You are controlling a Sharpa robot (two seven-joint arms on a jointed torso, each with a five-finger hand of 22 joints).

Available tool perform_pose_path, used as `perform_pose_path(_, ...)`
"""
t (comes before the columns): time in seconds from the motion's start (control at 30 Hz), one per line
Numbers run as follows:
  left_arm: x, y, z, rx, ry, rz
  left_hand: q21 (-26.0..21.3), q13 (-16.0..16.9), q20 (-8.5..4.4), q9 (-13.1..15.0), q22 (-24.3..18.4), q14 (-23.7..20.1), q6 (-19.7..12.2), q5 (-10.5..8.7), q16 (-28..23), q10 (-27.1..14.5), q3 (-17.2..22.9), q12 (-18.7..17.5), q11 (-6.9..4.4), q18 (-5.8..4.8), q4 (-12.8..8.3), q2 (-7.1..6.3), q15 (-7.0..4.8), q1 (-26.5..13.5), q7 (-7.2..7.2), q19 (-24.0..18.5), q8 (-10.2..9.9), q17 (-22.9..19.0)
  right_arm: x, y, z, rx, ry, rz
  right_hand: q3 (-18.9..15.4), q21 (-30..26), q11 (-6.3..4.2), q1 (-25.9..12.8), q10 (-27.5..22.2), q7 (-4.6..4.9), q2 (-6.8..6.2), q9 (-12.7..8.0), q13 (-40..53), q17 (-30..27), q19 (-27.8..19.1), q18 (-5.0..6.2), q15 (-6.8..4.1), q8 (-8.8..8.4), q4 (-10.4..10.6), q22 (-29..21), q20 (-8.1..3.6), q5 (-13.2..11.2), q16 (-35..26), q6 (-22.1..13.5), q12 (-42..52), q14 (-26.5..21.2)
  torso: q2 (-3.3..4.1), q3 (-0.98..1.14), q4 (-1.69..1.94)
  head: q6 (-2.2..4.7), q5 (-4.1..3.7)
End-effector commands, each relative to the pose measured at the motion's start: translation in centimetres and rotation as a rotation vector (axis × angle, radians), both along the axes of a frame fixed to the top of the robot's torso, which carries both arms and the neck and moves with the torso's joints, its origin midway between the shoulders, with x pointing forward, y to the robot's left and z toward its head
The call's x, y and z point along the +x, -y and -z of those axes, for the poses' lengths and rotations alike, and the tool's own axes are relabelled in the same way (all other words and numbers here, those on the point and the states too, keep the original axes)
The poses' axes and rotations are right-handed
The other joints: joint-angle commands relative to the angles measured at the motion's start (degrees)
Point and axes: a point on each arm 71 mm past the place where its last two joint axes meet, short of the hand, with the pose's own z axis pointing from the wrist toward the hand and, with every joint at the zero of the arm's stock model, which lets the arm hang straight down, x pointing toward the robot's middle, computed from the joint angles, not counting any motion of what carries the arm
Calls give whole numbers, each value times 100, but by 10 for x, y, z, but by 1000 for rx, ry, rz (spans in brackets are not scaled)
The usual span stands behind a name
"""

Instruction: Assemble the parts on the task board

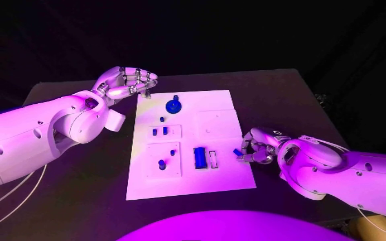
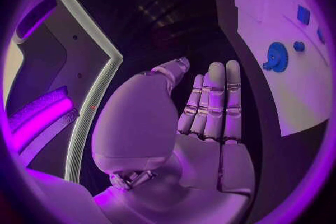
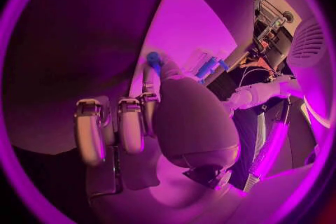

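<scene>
Hands | left hand (image 1: 129, 82) curled on nothing, at board (image 1: 217, 177) far-left corner | gear (image 1: 174, 106) seated on board | right hand (image 1: 257, 147) pinching small blue part (image 1: 239, 153) at right edge | part to be squared over its slot before being pressed.

Two smooth white arms, each with a silver segmented robot hand (image 1: 129, 82), thin trailing cables.
</scene>
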Motion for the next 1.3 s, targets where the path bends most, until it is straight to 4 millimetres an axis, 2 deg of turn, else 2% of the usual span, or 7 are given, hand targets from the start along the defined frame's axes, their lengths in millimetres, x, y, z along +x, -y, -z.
perform_pose_path(0.03,-1,2,-1,-8,7,19,-34,4,9,5,-7,-43,-36,4,25,-31,-32,28,-13,78,-3,-35,9,12,58,30,24,-9,-4,1,10,-48,-40,2,390,16,-37,619,153,-40,264,-39,662,997,572,-22,-36,-142,32,1485,-33,356,-5,8,-19,478,-1,0,4,-6,6)
perform_pose_path(0.1,-1,2,-1,-8,6,20,-36,2,8,5,-8,-44,-40,4,27,-37,-31,31,-12,78,-3,-32,9,20,59,31,25,-11,-4,0,9,-48,-40,3,951,15,-41,559,152,-15,-34,17,660,997,572,-22,-25,-112,103,1485,-18,850,-8,-1,-34,478,-1,-1,4,-3,11)
perform_pose_path(0.23,-1,2,-1,-8,5,20,-36,2,8,5,-8,-44,-40,4,27,-37,-31,31,-12,78,-3,-32,9,20,59,31,25,-11,-5,-1,9,-45,-41,9,2628,21,-23,-54,169,14,-681,306,665,1003,574,-23,-22,96,-133,1486,-5,966,-10,-114,-50,479,-3,0,2,-4,18)
perform_pose_path(0.33,-1,2,-1,-7,5,20,-36,2,8,5,-8,-44,-40,4,27,-37,-31,31,-12,78,-3,-32,9,20,59,31,25,-11,-6,-1,8,-40,-45,18,2959,17,-10,-287,174,3,-778,384,667,1002,572,-23,-13,147,-311,1485,-8,961,-12,-154,-52,479,-4,-2,2,-8,48)
perform_pose_path(0.67,-2,2,-1,-7,4,20,-37,-1,5,7,-8,-51,-39,9,30,-46,-11,39,-12,79,-13,-7,7,61,60,33,32,-18,-9,-8,-3,31,-69,42,3440,48,0,-802,183,13,-825,517,675,1012,583,-29,-5,226,-668,1494,-5,1237,-10,-200,-53,482,0,-1,1,-9,99)
perform_pose_path(0.93,-2,3,-1,-6,3,20,-37,-3,4,7,-7,-54,-39,9,31,-48,-2,42,-11,79,-18,1,6,78,60,34,35,-21,-10,-28,-16,167,-122,58,3495,44,3,-1055,187,12,-850,539,681,1016,582,-28,-2,228,-708,1493,-3,1260,-8,-206,-47,483,-4,-7,-2,-19,88)
perform_pose_path(1.3,-2,4,-1,-8,0,26,-36,-4,3,7,-6,-55,-40,9,31,-50,2,43,-11,79,-21,4,6,85,61,34,36,-22,-6,-53,-12,272,-203,89,3354,5,10,-1459,189,17,-885,511,691,1008,568,-20,5,173,-642,1482,3,1158,-13,-174,-40,481,2,-7,3,-34,91)
